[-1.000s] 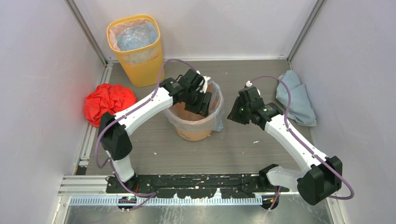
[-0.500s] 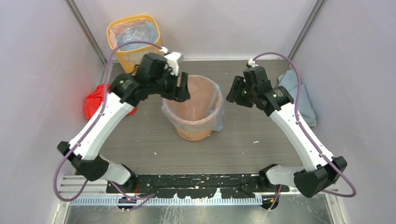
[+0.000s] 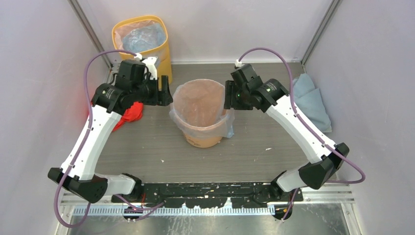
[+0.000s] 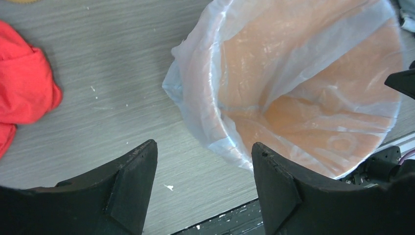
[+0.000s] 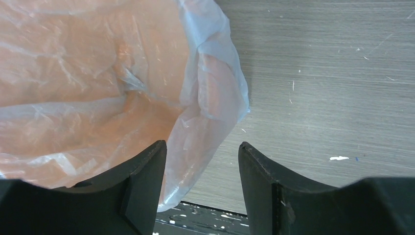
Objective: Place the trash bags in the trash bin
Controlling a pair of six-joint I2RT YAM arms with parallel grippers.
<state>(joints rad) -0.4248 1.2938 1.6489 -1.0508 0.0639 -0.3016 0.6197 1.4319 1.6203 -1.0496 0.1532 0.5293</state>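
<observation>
The round orange trash bin (image 3: 208, 140) stands mid-table, lined with a clear trash bag (image 3: 200, 100) whose edge folds over the rim. My left gripper (image 3: 164, 96) hangs open just left of the rim, with nothing between its fingers. The left wrist view shows the left gripper (image 4: 204, 144) above bare table beside the lined bag (image 4: 293, 73). My right gripper (image 3: 228, 99) hovers open at the right rim. In the right wrist view the bag's hanging flap (image 5: 215, 93) lies below the right gripper (image 5: 203, 143), untouched.
A taller yellow bin (image 3: 147, 63) with a bluish bag inside stands at the back left. A red crumpled heap (image 3: 128, 111) lies by the left wall, partly behind my left arm. A grey-blue bundle (image 3: 308, 100) lies at the right wall.
My left gripper has pulled out of the bin and swung left, away from the rim. My right gripper has risen and shifted left to the right rim. Both have opened wider.
</observation>
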